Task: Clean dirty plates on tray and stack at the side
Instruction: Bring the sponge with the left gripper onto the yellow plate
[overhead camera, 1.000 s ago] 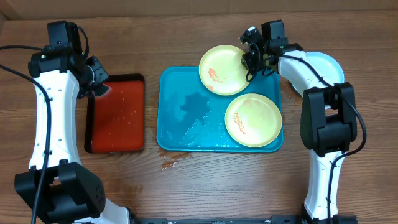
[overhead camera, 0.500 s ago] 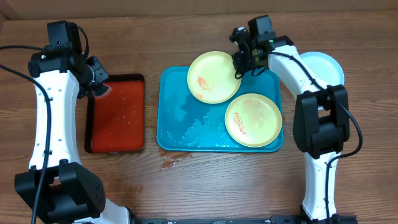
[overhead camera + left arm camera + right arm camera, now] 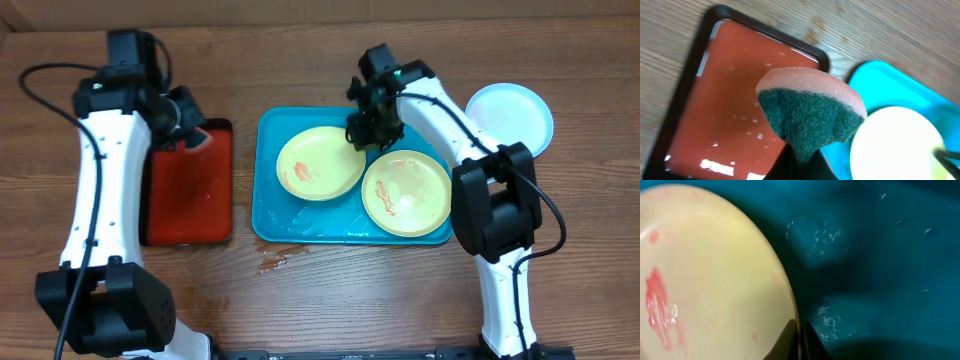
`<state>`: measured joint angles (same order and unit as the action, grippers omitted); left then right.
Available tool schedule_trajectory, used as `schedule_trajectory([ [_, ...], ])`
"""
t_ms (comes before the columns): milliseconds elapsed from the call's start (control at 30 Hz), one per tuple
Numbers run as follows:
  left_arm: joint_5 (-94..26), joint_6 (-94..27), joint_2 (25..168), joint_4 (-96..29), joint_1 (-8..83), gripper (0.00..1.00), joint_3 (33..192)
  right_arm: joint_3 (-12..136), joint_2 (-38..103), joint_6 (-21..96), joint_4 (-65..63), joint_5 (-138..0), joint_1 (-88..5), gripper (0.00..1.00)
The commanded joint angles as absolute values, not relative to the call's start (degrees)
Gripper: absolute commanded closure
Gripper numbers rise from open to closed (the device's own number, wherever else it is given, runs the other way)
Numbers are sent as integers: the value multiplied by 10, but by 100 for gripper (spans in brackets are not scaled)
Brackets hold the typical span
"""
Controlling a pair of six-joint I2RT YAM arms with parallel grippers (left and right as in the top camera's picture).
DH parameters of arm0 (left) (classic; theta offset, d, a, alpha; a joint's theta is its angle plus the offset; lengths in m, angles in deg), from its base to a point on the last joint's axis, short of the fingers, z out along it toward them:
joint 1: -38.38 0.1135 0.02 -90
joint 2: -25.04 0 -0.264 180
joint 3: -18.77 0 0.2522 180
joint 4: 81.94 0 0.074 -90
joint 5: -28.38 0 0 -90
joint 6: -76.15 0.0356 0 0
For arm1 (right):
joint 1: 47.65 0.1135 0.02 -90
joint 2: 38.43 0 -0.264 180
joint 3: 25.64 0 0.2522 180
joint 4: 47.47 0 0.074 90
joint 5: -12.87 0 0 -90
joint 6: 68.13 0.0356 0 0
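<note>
My right gripper [image 3: 362, 136] is shut on the rim of a pale yellow-green plate [image 3: 320, 163] with a red smear and holds it over the middle of the turquoise tray [image 3: 275, 215]. The wrist view shows the jaws [image 3: 799, 342] pinching that plate's edge [image 3: 710, 285] above the wet tray [image 3: 880, 255]. A second yellow-green plate [image 3: 406, 192] with a smear lies on the tray's right side. A pale blue-white plate [image 3: 510, 117] sits on the table at the right. My left gripper [image 3: 190, 135] is shut on a green-and-pink sponge [image 3: 807, 112] over the red tray [image 3: 720, 115].
The red tray with a black rim [image 3: 185, 190] lies left of the turquoise tray and holds wet drops. Small red-orange smears [image 3: 275, 262] mark the wooden table in front of the turquoise tray.
My right gripper has carried the smeared plate left and forward, from the tray's far edge to its middle. My left arm has shifted right, toward the turquoise tray, with the sponge.
</note>
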<state>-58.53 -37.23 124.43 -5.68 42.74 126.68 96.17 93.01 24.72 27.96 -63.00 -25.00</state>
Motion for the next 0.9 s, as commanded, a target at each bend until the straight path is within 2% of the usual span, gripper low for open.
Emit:
schedule_trajectory([
  [0,-571,-357,1271,-64,385,96,1271,917,925,315,251,-632,-236,96],
  [300,-511,-357,1356,-82,300,96,1271,886,925,350,199,-644,-234,96],
  [433,-511,-357,1386,-113,262,96,1271,886,925,350,187,-644,-234,85],
  [600,-511,-385,1432,-152,223,96,1271,886,925,350,185,-644,-233,86],
  [667,-511,-388,1449,-159,214,96,1271,886,925,350,186,-644,-233,96],
  [867,-501,-396,1492,-164,201,96,1271,881,925,352,182,-646,-233,96],
])
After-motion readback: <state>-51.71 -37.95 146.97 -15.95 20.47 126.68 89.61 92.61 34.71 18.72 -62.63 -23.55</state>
